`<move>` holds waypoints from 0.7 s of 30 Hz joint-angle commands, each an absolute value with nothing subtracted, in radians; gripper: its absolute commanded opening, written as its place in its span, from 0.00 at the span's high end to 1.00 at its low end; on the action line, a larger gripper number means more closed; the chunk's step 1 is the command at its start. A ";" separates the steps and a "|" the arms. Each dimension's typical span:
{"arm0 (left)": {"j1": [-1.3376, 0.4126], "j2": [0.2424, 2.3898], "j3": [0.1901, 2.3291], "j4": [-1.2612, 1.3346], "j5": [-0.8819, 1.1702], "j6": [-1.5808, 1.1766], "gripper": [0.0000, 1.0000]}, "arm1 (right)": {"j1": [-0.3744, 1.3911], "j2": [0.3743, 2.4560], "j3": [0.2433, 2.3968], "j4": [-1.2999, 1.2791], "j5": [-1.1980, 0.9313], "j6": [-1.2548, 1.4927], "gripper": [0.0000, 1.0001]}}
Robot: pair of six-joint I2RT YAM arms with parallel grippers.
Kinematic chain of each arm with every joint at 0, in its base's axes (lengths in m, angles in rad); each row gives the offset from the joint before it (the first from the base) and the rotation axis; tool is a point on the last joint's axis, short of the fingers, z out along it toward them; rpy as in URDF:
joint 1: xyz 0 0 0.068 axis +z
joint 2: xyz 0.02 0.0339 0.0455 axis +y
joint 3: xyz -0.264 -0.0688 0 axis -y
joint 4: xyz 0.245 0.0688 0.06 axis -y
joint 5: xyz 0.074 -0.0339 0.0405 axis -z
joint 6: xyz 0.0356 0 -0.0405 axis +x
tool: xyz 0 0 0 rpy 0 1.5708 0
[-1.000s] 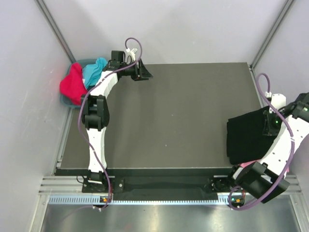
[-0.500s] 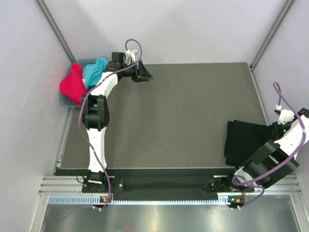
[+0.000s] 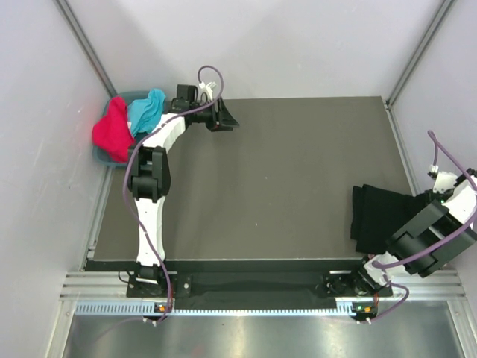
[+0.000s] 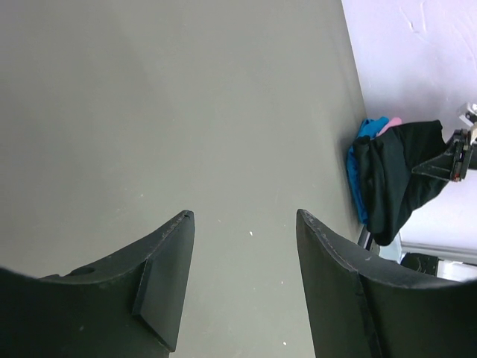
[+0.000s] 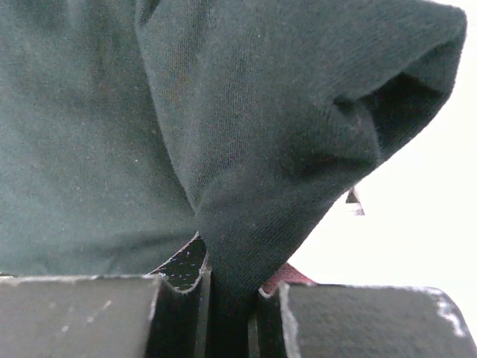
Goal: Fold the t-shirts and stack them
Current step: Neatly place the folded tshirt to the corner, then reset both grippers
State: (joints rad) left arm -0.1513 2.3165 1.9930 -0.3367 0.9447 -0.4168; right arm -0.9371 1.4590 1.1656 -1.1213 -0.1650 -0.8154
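From above, the black t-shirt [image 3: 376,216] lies folded on the stack. Left wrist: my left hand [image 4: 244,215] is spread, empty, well apart from it. Right wrist: my right hand [image 5: 231,289] is clamped on its fold (thin pinch), so I'd draw it out slowly.

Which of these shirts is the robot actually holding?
The black t-shirt at the right edge of the table, pinched in the right gripper. The red t-shirt and turquoise t-shirt lie heaped at the far left corner, untouched.
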 commanded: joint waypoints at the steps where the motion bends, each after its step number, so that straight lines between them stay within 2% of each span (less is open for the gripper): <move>1: -0.166 2.256 1.993 -0.311 0.943 -0.387 0.39 | -0.948 1.468 1.200 -1.029 -0.144 -0.821 1.00; 5: -0.178 2.252 1.985 -0.321 0.930 -0.370 0.38 | -0.948 1.483 1.222 -1.025 -0.163 -0.824 1.00; 7: -0.189 2.243 1.974 -0.324 0.925 -0.362 0.38 | -0.942 1.467 1.244 -1.023 -0.187 -0.827 0.95; 9: -0.193 2.229 1.967 -0.331 0.914 -0.347 0.38 | -0.928 1.431 1.290 -1.022 -0.199 -0.851 0.81; 11: -0.196 2.214 1.956 -0.347 0.885 -0.327 0.38 | -0.884 1.323 1.310 -0.970 -0.173 -0.871 0.75; 13: -0.196 2.189 1.954 -0.370 0.858 -0.290 0.37 | -0.832 1.219 1.286 -0.839 -0.076 -0.887 0.61; 14: -0.196 2.181 1.956 -0.380 0.844 -0.278 0.37 | -0.749 1.101 1.231 -0.778 -0.033 -0.905 0.54; 15: -0.196 2.169 1.956 -0.387 0.829 -0.258 0.36 | -0.706 1.047 1.203 -0.717 -0.006 -0.908 0.39; 16: -0.196 2.163 1.956 -0.403 0.824 -0.249 0.36 | -0.668 0.996 1.178 -0.647 0.052 -0.905 0.32; 18: -0.196 2.152 1.950 -0.413 0.822 -0.239 0.35 | -0.582 0.919 1.167 -0.672 0.043 -0.875 0.23; 21: -0.196 2.138 1.919 -0.420 0.828 -0.236 0.35 | -0.499 0.900 1.181 -0.761 0.038 -0.743 0.20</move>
State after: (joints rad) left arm -0.1982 2.2253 1.9411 -0.4065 0.8318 -0.2802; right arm -0.5423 0.8776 1.1934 -0.7574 -0.0158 -0.8406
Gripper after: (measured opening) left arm 0.647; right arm 0.800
